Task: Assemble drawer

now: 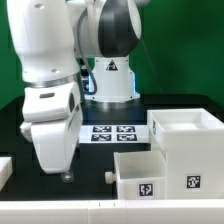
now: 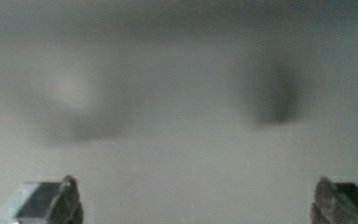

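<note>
The drawer [image 1: 138, 172], a small white open-top tray with a black-and-white tag on its near side, sits on the black table toward the exterior view's right. My gripper [image 1: 65, 174] hangs low over the table, to the left of the drawer and apart from it. In the wrist view the gripper [image 2: 197, 202] shows two fingertips [image 2: 51, 200] far apart at the frame's corners with nothing between them. It is open and empty. The rest of that view is a blurred grey surface.
A larger, taller white tagged box [image 1: 190, 140] stands right beside the drawer on the exterior view's right. The marker board [image 1: 112, 132] lies behind the drawer near the robot's base. A white part [image 1: 5, 170] shows at the left edge.
</note>
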Motion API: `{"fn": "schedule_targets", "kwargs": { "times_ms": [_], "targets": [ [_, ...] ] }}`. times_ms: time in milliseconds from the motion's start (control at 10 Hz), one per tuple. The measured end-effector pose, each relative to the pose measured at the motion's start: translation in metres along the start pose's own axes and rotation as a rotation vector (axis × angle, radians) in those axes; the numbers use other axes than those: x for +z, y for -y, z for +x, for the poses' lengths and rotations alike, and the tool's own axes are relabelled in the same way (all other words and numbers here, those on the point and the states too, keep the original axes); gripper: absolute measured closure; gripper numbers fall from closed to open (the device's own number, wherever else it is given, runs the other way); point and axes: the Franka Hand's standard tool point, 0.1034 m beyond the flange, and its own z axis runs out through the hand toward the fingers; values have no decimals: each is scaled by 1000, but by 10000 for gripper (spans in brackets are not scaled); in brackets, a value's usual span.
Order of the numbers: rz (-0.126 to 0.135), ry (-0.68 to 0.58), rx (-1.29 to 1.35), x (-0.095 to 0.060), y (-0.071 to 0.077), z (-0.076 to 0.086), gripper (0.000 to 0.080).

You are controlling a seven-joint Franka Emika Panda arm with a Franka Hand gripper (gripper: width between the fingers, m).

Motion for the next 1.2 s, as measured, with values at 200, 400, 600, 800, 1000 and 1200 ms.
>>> {"fn": "schedule_targets", "kwargs": {
  "times_ms": [200, 400, 600, 800, 1000, 1200],
  "targets": [
    [-3, -14, 25, 7, 4, 24, 150],
    [-4, -26, 40, 10, 6, 44, 150],
    [-5, -37, 59, 11, 10, 65, 150],
    [-5, -40, 69, 12, 16, 74, 150],
    [-2, -40, 72, 14, 18, 73, 150],
    [-1, -40, 74, 14, 18, 72, 150]
  ]
}}
